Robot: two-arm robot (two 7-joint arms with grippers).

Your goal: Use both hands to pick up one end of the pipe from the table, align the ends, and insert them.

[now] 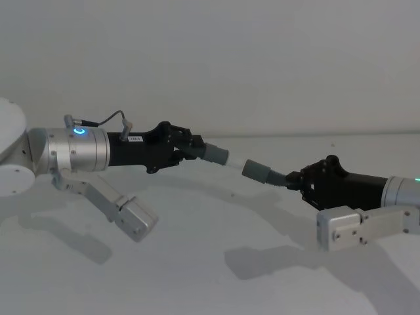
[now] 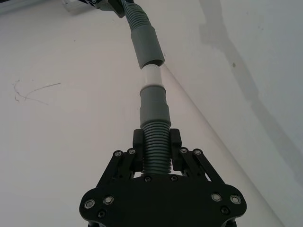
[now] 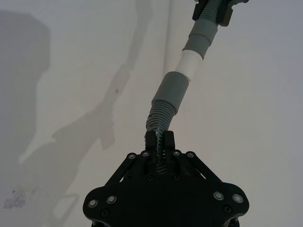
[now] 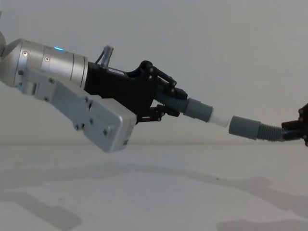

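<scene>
Both pipe pieces hang in the air above the white table [image 1: 197, 282]. My left gripper [image 1: 191, 148] is shut on the ribbed part of one piece [image 2: 155, 144], whose grey cuff [image 1: 215, 155] ends in a white tip [image 1: 235, 164]. My right gripper [image 1: 293, 180] is shut on the ribbed part of the other piece [image 3: 159, 118], just behind its grey cuff [image 1: 256, 170]. The white tip [image 4: 219, 118] meets the mouth of the right-hand cuff [image 4: 244, 127], and the two pieces stand nearly in line. In the left wrist view the white tip [image 2: 152, 75] touches the far cuff [image 2: 147, 45].
A pale grey wall [image 1: 262, 59] rises behind the table's far edge. The arms' shadows fall across the table surface [image 4: 144, 192]. A faint pencil-like scratch [image 2: 33, 90] marks the wall.
</scene>
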